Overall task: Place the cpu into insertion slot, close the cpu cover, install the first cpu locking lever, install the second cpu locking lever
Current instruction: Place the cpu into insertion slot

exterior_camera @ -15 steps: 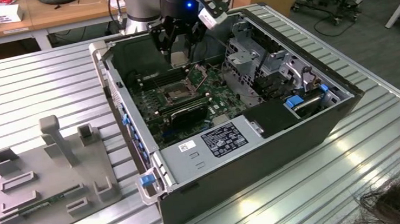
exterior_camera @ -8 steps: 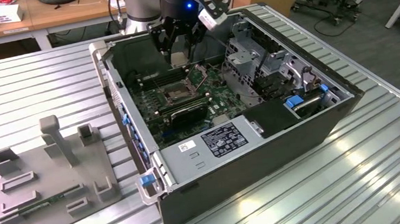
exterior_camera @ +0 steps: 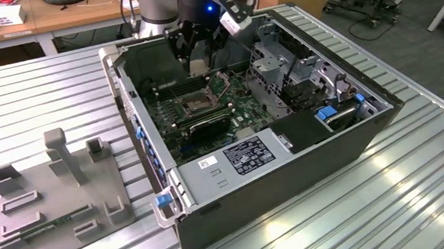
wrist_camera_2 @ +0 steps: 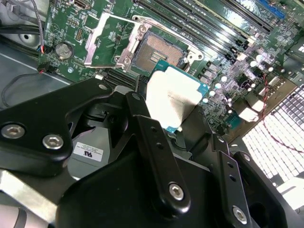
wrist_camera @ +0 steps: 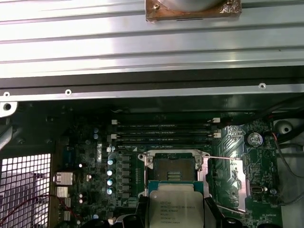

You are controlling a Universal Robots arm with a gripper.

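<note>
Above the open insertion slot (wrist_camera_2: pixel 159 52), the fingers (wrist_camera_2: pixel 140 111) pinch the cpu (wrist_camera_2: pixel 173 97) by its edges, holding it flat for seating.

— What does the arm (exterior_camera: pixel 152 13) look like?
— Pale grey tube, then a black wrist with a blue light (exterior_camera: pixel 210 8) above the gripper (exterior_camera: pixel 197 59).
— And the gripper itself?
— Black jointed links, silver screws (wrist_camera_2: pixel 176 191), a white sticker (wrist_camera_2: pixel 88 153) on its grey body.

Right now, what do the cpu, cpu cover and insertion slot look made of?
The cpu: pale matte metal lid, soft sheen, on a teal-green board edge. The cpu cover: thin bare silvery metal, bright glints; probably steel. The insertion slot: dark matte centre, likely plastic, finely grained, inside a shiny metal rim.
</note>
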